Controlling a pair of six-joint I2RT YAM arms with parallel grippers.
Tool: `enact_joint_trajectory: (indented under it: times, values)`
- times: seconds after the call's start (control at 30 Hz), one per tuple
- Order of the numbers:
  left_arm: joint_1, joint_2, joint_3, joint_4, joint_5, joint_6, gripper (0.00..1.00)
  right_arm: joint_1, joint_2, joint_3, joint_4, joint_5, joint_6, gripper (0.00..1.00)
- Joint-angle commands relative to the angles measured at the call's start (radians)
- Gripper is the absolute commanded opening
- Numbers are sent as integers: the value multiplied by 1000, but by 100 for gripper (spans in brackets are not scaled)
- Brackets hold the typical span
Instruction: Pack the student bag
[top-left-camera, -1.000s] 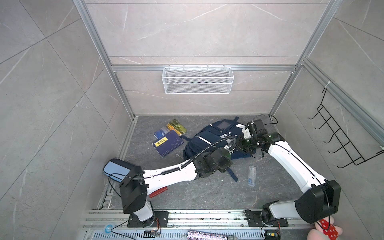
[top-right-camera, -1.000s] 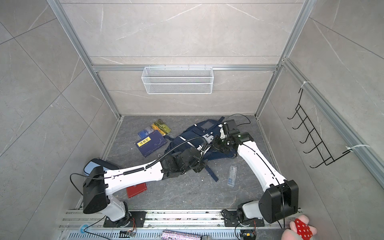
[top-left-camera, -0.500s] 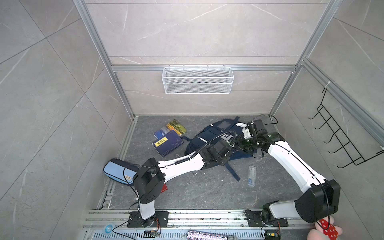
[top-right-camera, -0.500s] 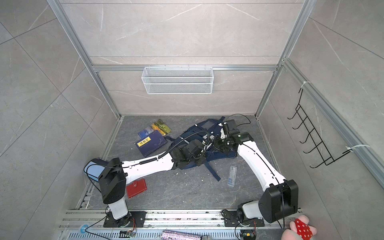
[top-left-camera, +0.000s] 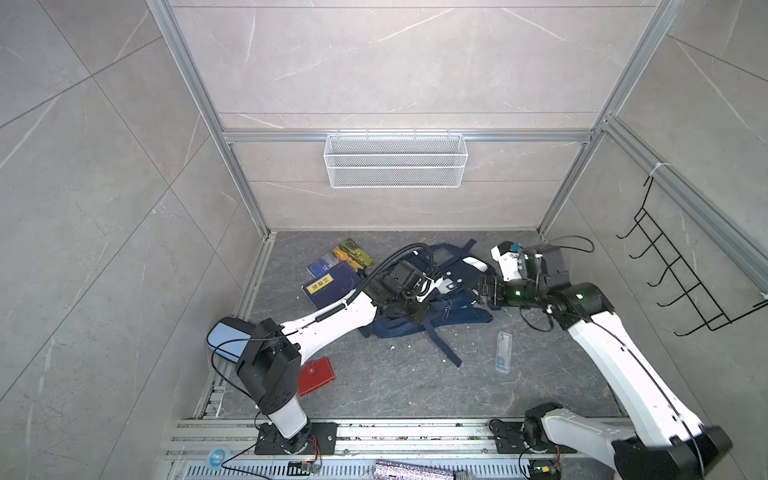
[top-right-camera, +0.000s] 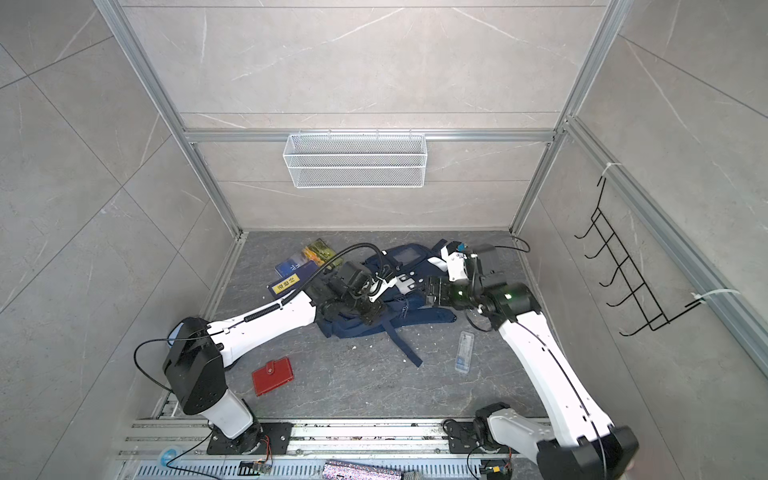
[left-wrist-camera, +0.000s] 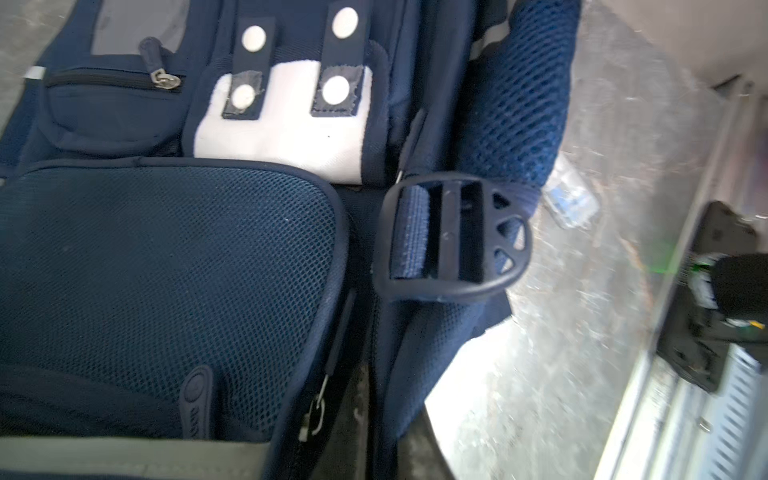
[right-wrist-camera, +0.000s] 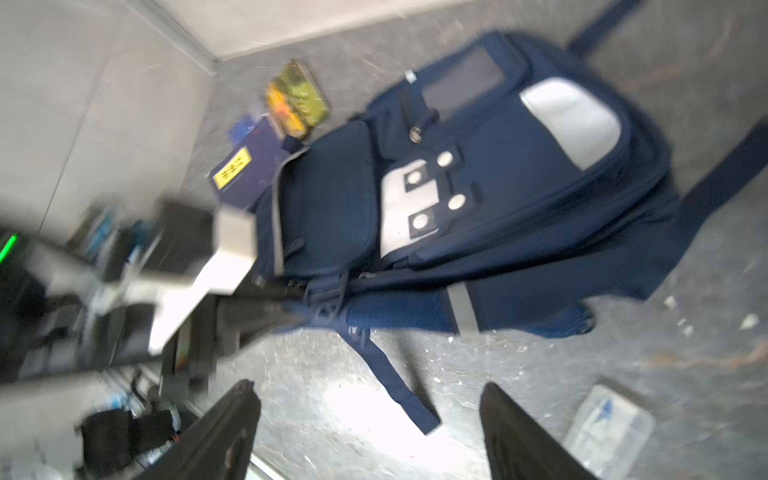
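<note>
The student bag (top-left-camera: 455, 309) is laid flat on the grey surface (top-left-camera: 395, 386) between the two arms, its pale patches turned upward. The left pincer (top-left-camera: 415, 312) is closed tight at the bag's near edge; whether fabric is pinched cannot be told. The right pincer (right-wrist-camera: 368, 388) is spread wide just beside the bag.

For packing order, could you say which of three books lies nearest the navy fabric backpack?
The navy book with the yellow label; the blue book and green book lie farther off.
</note>
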Motion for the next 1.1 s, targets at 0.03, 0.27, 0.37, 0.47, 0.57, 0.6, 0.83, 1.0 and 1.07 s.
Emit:
enact_joint_trajectory:
  times: [0.03,0.27,0.37,0.47,0.57,0.6,0.83,1.0,1.07]
  values:
    - [5,-43,115,-85,200,66,0,7,-92,-29,-54,-56,-308,86]
    - [34,-38,147,-157,266,135,0,58,-31,45,-167,13,-567,86]
    - [54,-52,149,-175,297,150,0,97,25,49,-165,64,-654,86]
    - [81,-61,151,-202,337,167,0,138,95,79,-172,87,-724,86]
    - [109,-73,154,-228,375,185,0,150,154,118,-179,47,-740,86]
    - [120,-79,153,-231,387,188,0,155,169,120,-181,37,-746,86]
    - [151,-75,190,-255,463,199,0,178,247,78,-99,59,-793,85]
    - [155,-60,206,-267,481,204,0,187,320,138,-70,83,-811,84]
    - [156,-56,208,-268,489,202,0,198,345,152,-59,94,-821,84]
